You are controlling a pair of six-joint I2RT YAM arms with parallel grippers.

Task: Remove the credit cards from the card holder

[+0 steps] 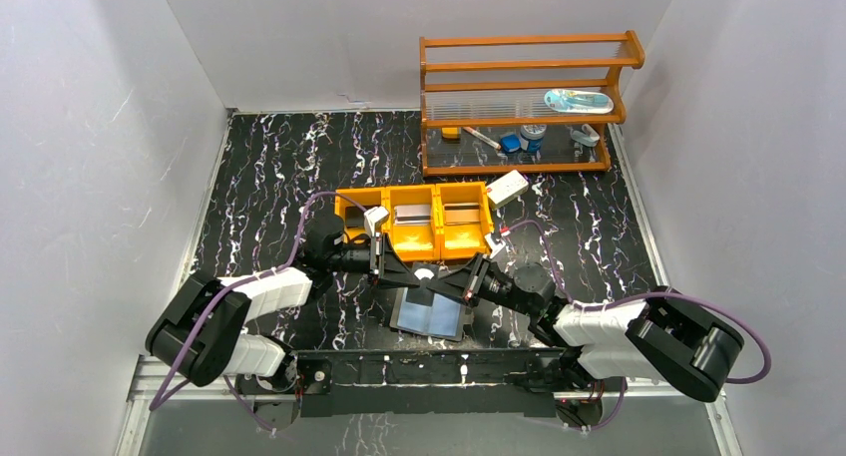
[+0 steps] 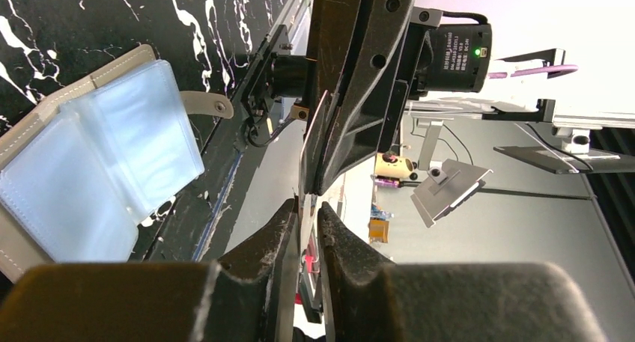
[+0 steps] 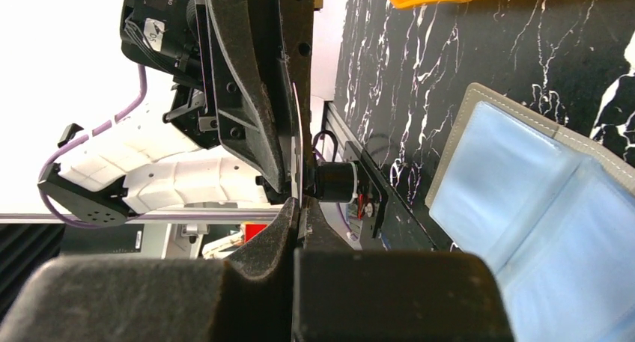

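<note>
Right pincer (image 3: 298, 207) clamps credit card (image 3: 296, 147) at lower centre; left pincer (image 2: 307, 207) straddles it, grip indeterminate. Handover step: secure left grip, then release right.

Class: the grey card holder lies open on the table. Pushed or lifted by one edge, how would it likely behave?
The card holder probably flops: in the left wrist view a clear sleeve leaf bows up. It looks thin and flat, so likely light, sliding on the table rather than tipping. Glossy sleeves may be slippery.
</note>
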